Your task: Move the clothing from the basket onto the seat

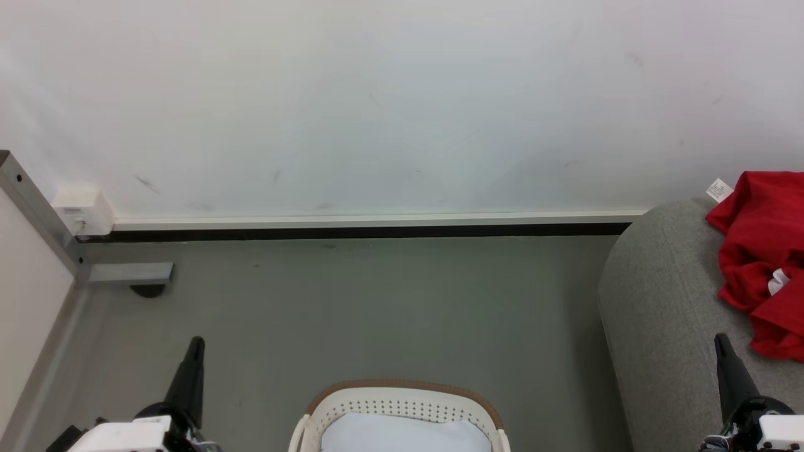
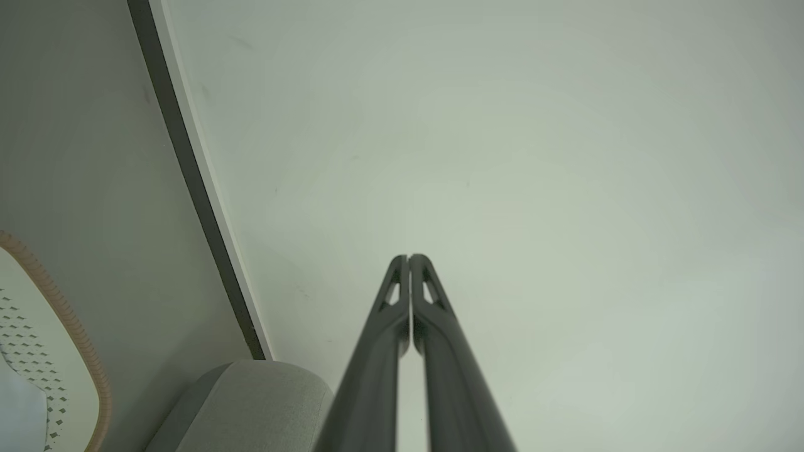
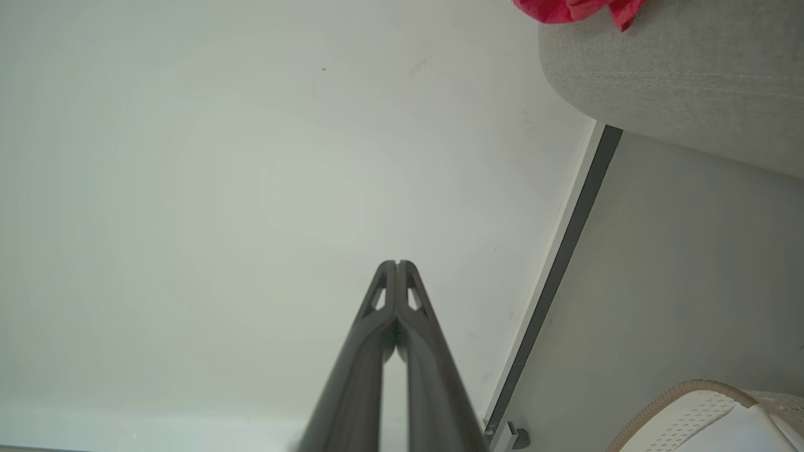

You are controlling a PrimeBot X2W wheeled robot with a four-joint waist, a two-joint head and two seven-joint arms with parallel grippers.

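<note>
- The clothing (image 1: pixel 763 251) lies heaped on the seat (image 1: pixel 653 301), near its rounded end; the part of the basket (image 1: pixel 402 402) in view shows a white liner (image 1: pixel 402 433).
- Risk: the right gripper (image 1: pixel 721 340), if swung close, could snag the red cloth and drag it floorward.
- Both jaws are pressed together and empty. The clothing sits just beyond the right gripper without touching it, well apart from the left gripper (image 1: pixel 196 343).

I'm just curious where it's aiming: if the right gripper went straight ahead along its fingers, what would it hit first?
Probably the plain white wall: the shut right gripper points at it, with nothing visibly between. The light grey fabric sofa sits off to the side.
</note>
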